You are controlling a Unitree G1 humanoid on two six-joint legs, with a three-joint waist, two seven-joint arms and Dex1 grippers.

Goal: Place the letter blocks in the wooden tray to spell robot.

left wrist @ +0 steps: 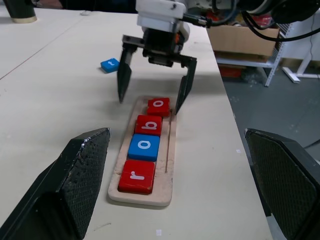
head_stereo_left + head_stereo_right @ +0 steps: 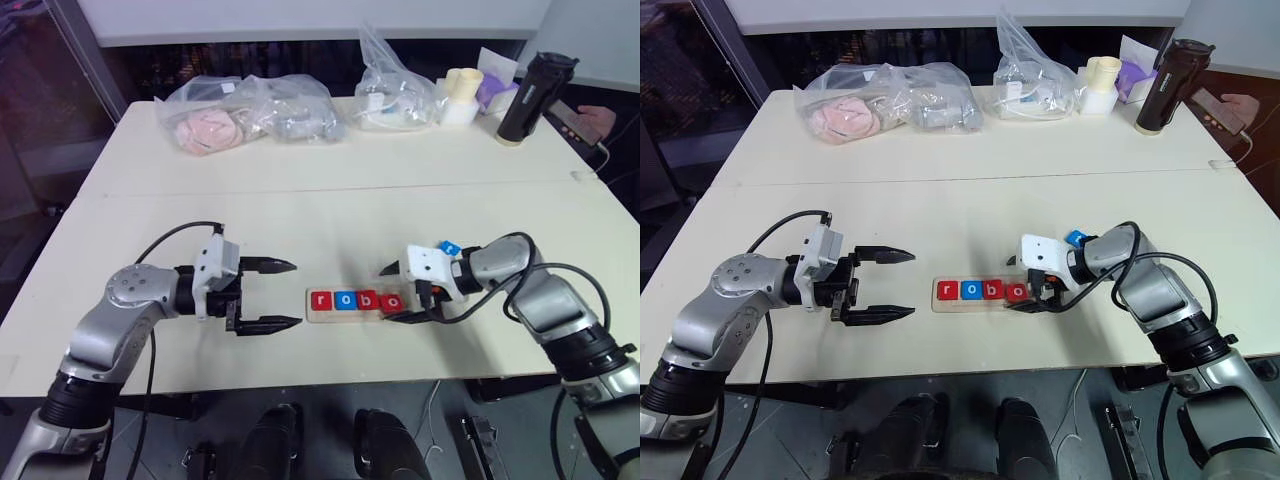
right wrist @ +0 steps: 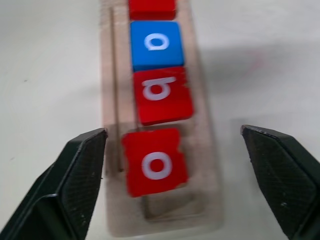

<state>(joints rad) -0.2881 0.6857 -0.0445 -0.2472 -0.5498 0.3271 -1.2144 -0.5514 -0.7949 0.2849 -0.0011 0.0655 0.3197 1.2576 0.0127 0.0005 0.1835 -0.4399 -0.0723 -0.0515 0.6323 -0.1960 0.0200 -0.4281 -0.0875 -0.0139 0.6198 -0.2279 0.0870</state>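
Both grippers' fingers (image 1: pixel 125 75) spread apart; four glossy square letter blocks (image 1: pixel 144 147) sit in the pale wooden tray (image 1: pixel 170 170).

Four letter blocks sit flat in the wooden tray (image 1: pixel 159 196), a long pale holder lying flat on the table: a red r (image 1: pixel 137 176) at one end, then a blue o (image 1: pixel 144 146), a red b (image 1: pixel 148 125) and a red o (image 1: pixel 158 106), reading "robo". The first three sit square and touching in the recess, while the red o is slightly skewed, with a small gap from the b. The tray's last slot beyond that o is bare wood. The fifth block, blue (image 1: pixel 110 64), lies flat on the table, well apart from the tray, off past its unfilled end; its letter is a t.
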